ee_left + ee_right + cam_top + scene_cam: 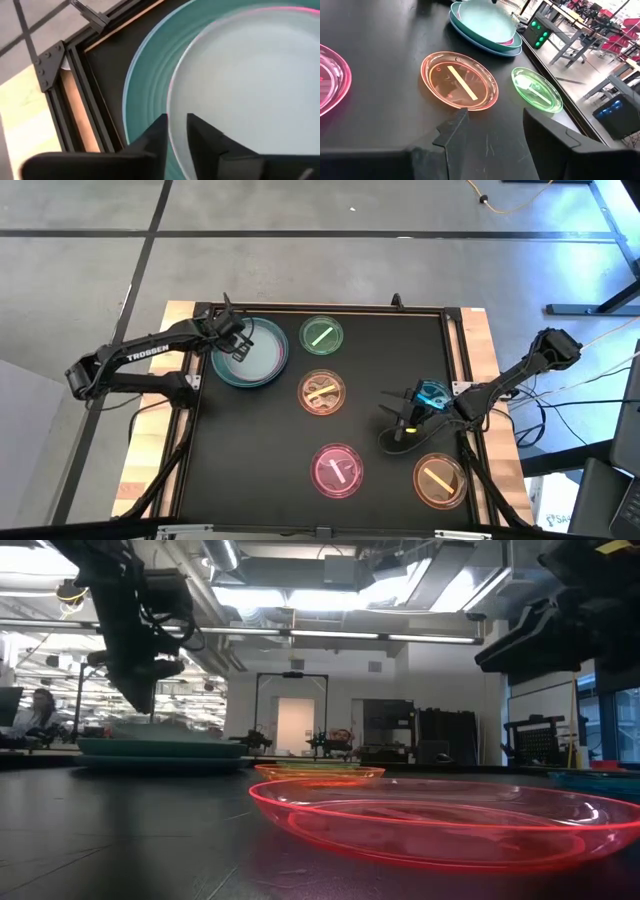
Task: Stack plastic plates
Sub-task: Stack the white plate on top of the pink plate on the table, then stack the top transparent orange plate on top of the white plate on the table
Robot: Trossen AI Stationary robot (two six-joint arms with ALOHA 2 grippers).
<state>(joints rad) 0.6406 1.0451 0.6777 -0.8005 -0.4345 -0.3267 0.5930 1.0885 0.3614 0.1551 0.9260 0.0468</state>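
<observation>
Stack of large plates (250, 352) at bench (250, 480) 10 o'clock: blue at bottom, teal above, pale mint plate (250, 90) on top, pink edge showing under it. Left pincer (237, 340) over stack's near-left rim, fingers (156, 137) pressed on mint plate's edge. Green plate (321, 335) at 12 o'clock, orange plate (323, 393) at centre, pink plate (338, 469) at 6 o'clock, second orange plate (440, 480) at 4 o'clock. Small blue plate (432, 394) at 3 o'clock beside right pincer (403, 423), fingers spread, holding nothing.
</observation>
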